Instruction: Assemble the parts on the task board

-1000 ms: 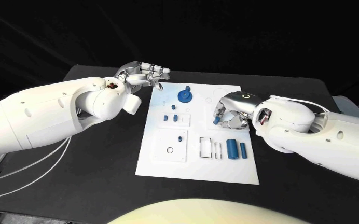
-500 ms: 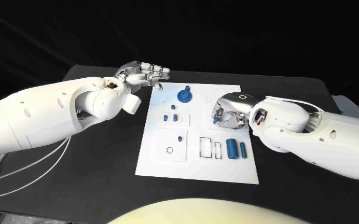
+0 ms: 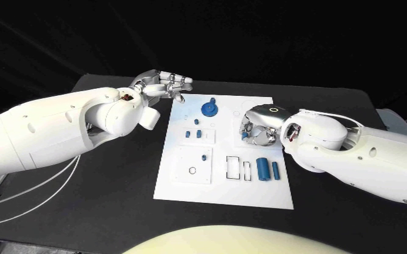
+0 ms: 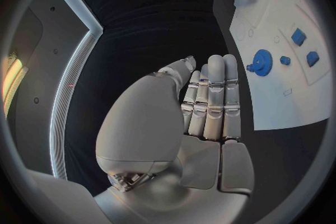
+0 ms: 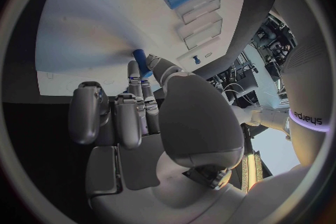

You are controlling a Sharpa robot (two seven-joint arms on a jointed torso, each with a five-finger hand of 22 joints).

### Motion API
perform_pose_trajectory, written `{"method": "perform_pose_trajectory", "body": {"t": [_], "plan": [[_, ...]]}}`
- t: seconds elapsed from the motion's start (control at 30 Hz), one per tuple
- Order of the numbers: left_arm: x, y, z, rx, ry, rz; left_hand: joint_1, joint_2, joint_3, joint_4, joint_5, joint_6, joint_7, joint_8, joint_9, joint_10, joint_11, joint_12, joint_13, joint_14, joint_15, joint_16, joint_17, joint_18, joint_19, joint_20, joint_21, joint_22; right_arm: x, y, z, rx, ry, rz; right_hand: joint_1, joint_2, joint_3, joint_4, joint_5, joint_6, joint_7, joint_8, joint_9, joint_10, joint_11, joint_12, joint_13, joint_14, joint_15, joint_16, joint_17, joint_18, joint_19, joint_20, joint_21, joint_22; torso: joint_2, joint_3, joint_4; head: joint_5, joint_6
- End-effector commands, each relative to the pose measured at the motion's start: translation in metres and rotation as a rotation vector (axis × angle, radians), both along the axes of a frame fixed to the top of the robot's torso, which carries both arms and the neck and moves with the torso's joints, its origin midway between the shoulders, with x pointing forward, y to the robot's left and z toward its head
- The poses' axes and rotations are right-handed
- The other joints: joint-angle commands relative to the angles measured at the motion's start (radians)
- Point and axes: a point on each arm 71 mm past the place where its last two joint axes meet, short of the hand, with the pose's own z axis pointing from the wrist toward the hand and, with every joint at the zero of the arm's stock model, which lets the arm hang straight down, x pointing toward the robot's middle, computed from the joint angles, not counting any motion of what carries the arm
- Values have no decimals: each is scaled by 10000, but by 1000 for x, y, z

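Two hands, one busy: the right silver hand [image 3: 259, 131] pinches a small blue peg [image 5: 140, 61] over the white task board's [image 3: 222, 189] right edge, mid-placement by my reading. Next it needs lining up with its socket. The left silver hand [image 3: 163, 83] hovers empty, fingers straight, beside the far-left corner.

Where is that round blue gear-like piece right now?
In the head view, the blue gear stands near the white board's far end, between the left hand and the right hand.
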Motion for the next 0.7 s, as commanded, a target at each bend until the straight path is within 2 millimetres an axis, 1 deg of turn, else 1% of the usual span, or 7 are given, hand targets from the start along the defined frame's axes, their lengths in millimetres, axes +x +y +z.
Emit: {"method": "perform_pose_trajectory", "body": {"t": [0.03, 0.3, 0.43, 0.57, 0.6, 0.7], "plan": [[-1, -2, 1, -43, -26, -193, -74, 60, -45, -14, -9, -38, -2, -26, 3, -64, -5, 40, 16, -23, 36, -30, -17, 130, 0, 61, -69, -9, -1, 2, 0, -8, -214, 13, 90, 157, 89, -40, -95, 173, -41, 112, 85, 143, -38, 79, 19, 613, -123, 45, 424, -47, 66, -53, 112, 1482, -1, -2, -2, -4, 1], [-1, -2, 1, -34, -19, -176, -67, 74, -47, -18, -5, -45, -3, -27, 3, -77, -5, 48, 17, -25, 35, -36, -19, 132, 1, 63, -80, -17, -5, 3, 5, 313, -586, 47, 128, 242, 171, -78, -163, 289, -89, 170, 145, 284, -89, 74, 28, 626, -167, 85, 477, -78, 131, -98, 257, 1549, -15, 4, -10, -30, 25], [0, -1, 1, -29, -16, -167, -67, 74, -47, -18, -5, -45, -3, -27, 3, -77, -5, 48, 17, -25, 35, -36, -19, 132, 1, 63, -80, -17, -10, 1, 10, 527, -704, 65, 135, 249, 181, -86, -167, 299, -92, 176, 152, 296, -92, 69, 28, 628, -172, 90, 483, -84, 143, -103, 285, 1561, -25, -2, -14, -33, 43], [0, -1, 0, -18, -13, -144, -56, 85, -43, -25, -2, -49, -3, -27, 3, -85, -6, 52, 18, -25, 34, -39, -20, 134, 3, 63, -85, -21, -15, 1, 23, 910, -841, 110, 135, 241, 180, -91, -171, 301, -91, 177, 154, 299, -93, 65, 27, 628, -173, 91, 484, -85, 146, -106, 291, 1565, -28, -2, -12, -41, 65], [0, -1, 0, -14, -8, -139, -56, 85, -43, -25, -2, -49, -3, -27, 3, -85, -6, 52, 18, -25, 34, -39, -20, 134, 3, 63, -85, -21, -18, 2, 29, 1106, -928, 175, 134, 230, 179, -97, -174, 302, -89, 177, 157, 299, -92, 59, 25, 629, -174, 94, 487, -88, 151, -108, 302, 1569, -22, -1, -11, -38, 68], [1, -1, 0, -15, -1, -147, -56, 85, -43, -25, -2, -49, -3, -27, 3, -85, -6, 52, 18, -25, 34, -39, -20, 134, 3, 63, -85, -21, -26, 6, 39, 1470, -1047, 353, 129, 214, 175, -102, -176, 302, -86, 177, 160, 299, -91, 52, 24, 632, -175, 102, 499, -97, 168, -110, 344, 1586, -22, 1, -13, -22, 76]]}}
